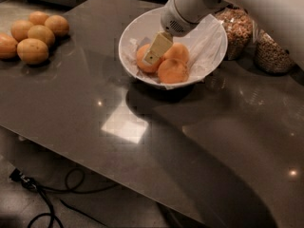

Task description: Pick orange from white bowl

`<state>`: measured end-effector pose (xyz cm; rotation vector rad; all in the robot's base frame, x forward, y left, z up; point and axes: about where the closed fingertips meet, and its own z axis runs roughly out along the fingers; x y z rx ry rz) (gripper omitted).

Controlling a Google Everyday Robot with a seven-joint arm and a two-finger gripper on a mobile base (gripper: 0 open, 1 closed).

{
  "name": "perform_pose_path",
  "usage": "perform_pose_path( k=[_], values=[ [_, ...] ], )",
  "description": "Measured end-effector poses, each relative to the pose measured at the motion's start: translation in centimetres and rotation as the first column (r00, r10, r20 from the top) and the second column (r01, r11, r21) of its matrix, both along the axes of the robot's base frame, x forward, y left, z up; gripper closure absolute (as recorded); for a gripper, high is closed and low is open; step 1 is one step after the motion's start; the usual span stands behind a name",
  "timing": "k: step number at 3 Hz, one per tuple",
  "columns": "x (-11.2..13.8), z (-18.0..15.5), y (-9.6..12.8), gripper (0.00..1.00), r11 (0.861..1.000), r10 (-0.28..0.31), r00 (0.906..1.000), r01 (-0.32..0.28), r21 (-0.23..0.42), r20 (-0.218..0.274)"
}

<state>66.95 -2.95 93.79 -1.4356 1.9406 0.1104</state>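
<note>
The white bowl (209,46) with its paper liner stands at the back middle of the dark table. Three oranges lie in it: one at the left (142,64), one at the back (179,52), one at the front (172,71). My gripper (152,57) reaches down into the bowl from the upper right on a white arm (190,6). Its beige tip lies over the left orange and beside the back one. The part of that orange under the gripper is hidden.
Several duller, yellower fruits (33,37) lie at the table's far left. Two glass jars of grain (236,27) (270,53) stand to the right of the bowl. The table's front edge (95,148) runs diagonally. Black cables (42,194) lie on the floor below.
</note>
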Motion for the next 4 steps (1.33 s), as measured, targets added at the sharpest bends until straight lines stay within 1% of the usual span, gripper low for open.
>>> perform_pose_path(
  k=[1, 2, 3, 4],
  values=[
    [0.1, -0.9, 0.2, 0.26, 1.0, 0.027, 0.9995, -0.027, 0.001, -0.018],
    [0.1, -1.7, 0.4, 0.3, 0.999, 0.049, 0.9982, -0.049, -0.002, -0.033],
    [0.3, -2.8, 0.6, 0.31, 0.998, 0.062, 0.9965, -0.063, -0.006, -0.056],
    [0.4, -3.7, 0.9, 0.28, 0.997, 0.075, 0.9942, -0.076, -0.01, -0.077]
  ],
)
